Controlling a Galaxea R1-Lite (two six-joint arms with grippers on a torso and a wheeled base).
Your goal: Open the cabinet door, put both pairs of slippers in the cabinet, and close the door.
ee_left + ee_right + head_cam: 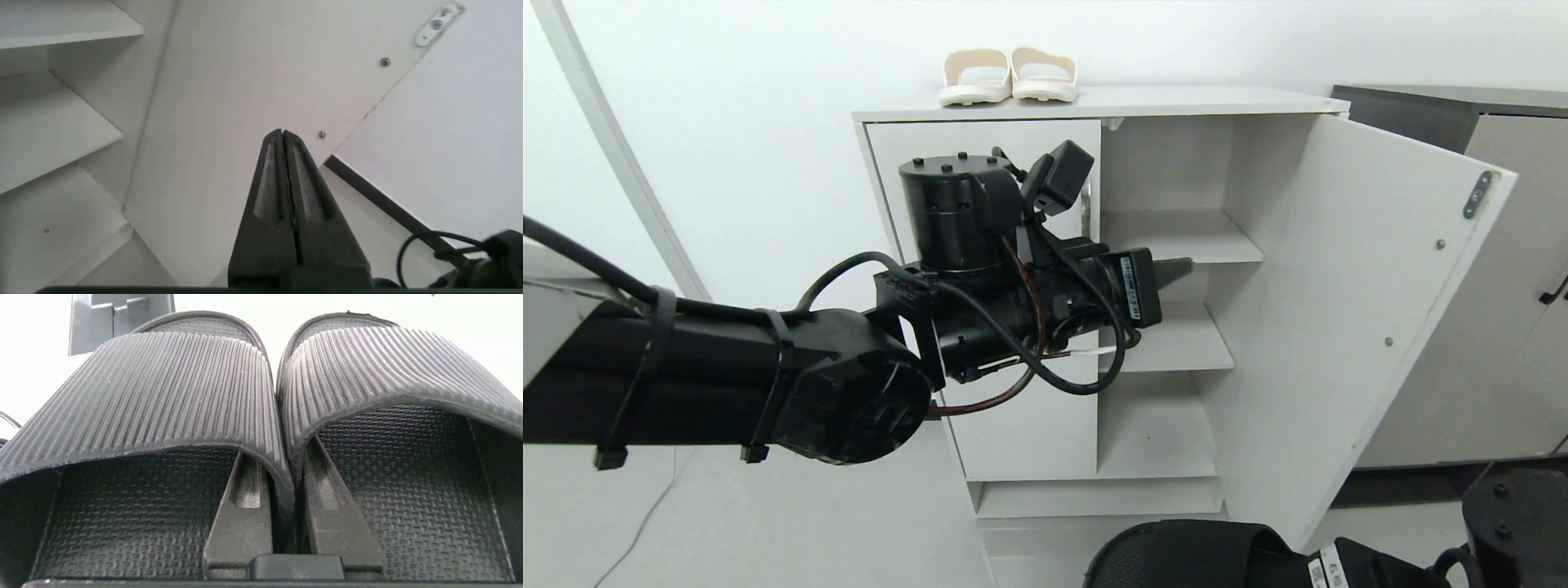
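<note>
- The left gripper (282, 175) is showing its two fingers pressed together, with nothing between them.
- It is hanging in the open right half of the cabinet (1094, 102), its tip pointing into the compartment level with the middle shelves (1176, 237).
- The open door (1347, 310) is standing swung wide just beyond the left gripper's tip, inner face toward it; the closed left door (980, 155) is sitting behind the wrist.
- The beige slippers (1010, 76) are lying side by side on the cabinet top, above the left gripper and well apart from it.
- The right gripper (286, 514) is pinching the black slippers (270, 400): one of its fingers (241, 510) is sitting inside each slipper, squeezing the two adjoining strap walls together.
- The black slippers are being held low in front of the cabinet, below the left gripper.
- A grey cabinet (1503, 286) is standing beyond the open door.
</note>
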